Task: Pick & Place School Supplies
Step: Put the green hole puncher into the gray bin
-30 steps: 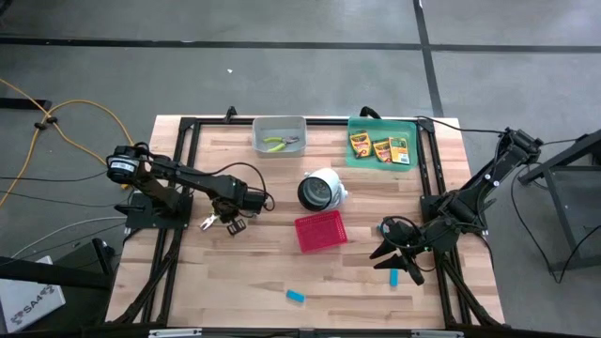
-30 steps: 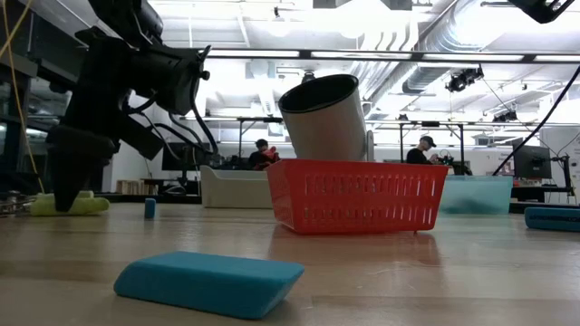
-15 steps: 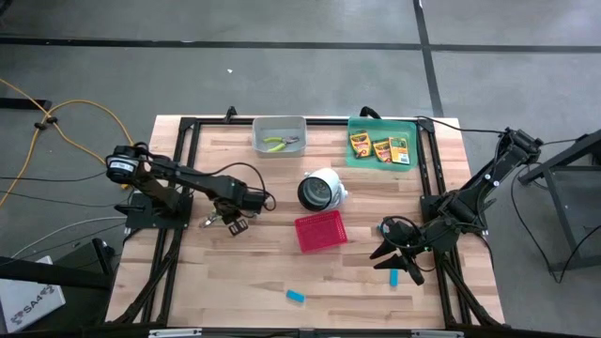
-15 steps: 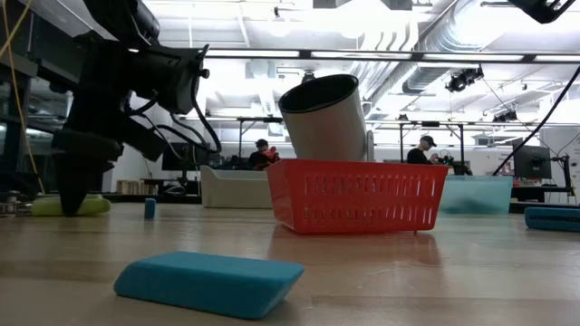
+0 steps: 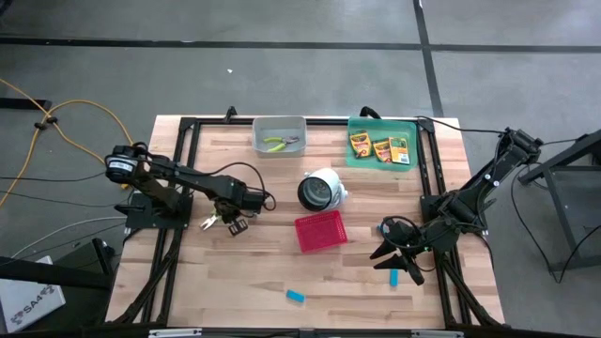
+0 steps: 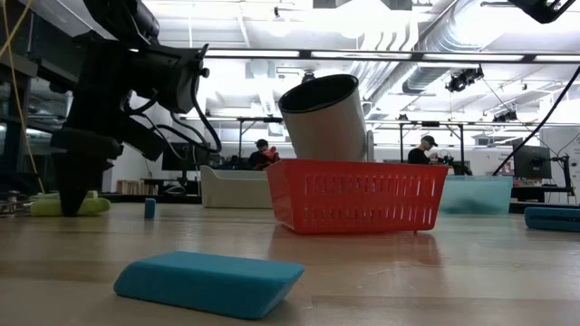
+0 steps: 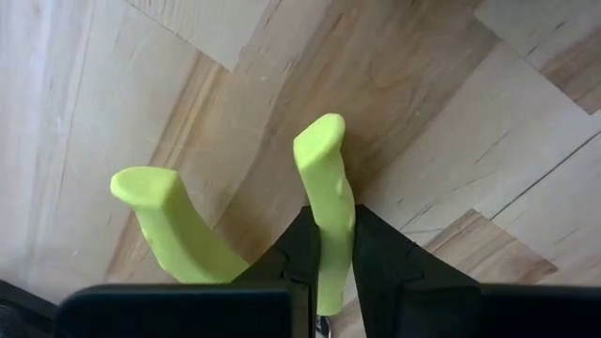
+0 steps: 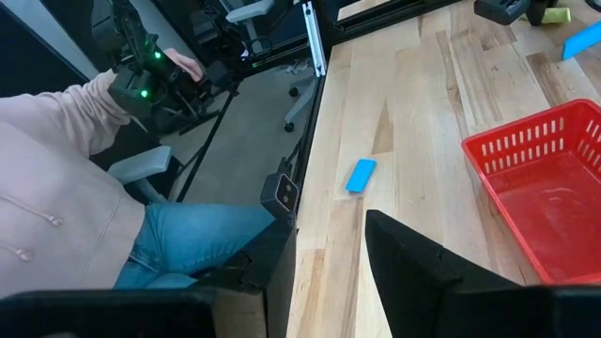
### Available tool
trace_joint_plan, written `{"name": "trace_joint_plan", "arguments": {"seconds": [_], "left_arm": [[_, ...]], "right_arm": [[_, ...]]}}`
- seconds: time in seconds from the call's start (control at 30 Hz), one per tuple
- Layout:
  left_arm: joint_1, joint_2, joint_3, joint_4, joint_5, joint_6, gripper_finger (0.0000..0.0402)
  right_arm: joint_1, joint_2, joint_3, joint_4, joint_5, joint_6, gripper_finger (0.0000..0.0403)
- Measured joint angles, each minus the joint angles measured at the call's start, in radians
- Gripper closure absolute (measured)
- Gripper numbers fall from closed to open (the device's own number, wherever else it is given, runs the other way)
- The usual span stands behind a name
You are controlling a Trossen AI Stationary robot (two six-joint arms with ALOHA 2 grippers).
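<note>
My left gripper (image 5: 221,222) is down at the table's left part, shut on a plier-like tool (image 7: 324,216) with yellow-green handles. A second such tool (image 5: 275,144) lies in the grey bin (image 5: 279,125). Three crayon boxes (image 5: 379,147) lie in the green tray (image 5: 360,160). Light-blue blocks lie on the wood: one near the near edge (image 5: 295,296), one beside my right gripper (image 5: 393,277). My right gripper (image 5: 392,253) is open, raised, right of the red basket (image 5: 320,231). My left gripper pinches one yellow-green handle (image 7: 331,202) of the tool between its two fingers, coming from above and pointing down. The other handle (image 7: 155,216) curves free beside the fingers. In the low view the tool (image 6: 45,206) lies on the table under the gripper.
A white cylinder (image 5: 322,188) with a dark opening lies tipped beyond the red basket. A small blue block (image 6: 149,208) stands near the left gripper. A person in a pink sleeve (image 8: 66,160) sits past the table's edge. Bare wood lies along the near edge.
In the low view my left gripper has shifted slightly over the plier-like tool, which still lies on the table. My right arm has kept still.
</note>
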Motion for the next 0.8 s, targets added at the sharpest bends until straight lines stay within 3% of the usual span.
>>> {"name": "trace_joint_plan", "arguments": {"seconds": [0.5,0.8], "left_arm": [[0.0,0.004,0.095,-0.052,-0.004,0.131,0.0368],[0.046,0.002,0.235,-0.167,-0.203,0.209,0.0368]], "right_arm": [[0.0,0.0,0.0,0.0,0.0,-0.003,0.028],[0.0,0.0,0.0,0.0,0.0,-0.004,0.028]]}}
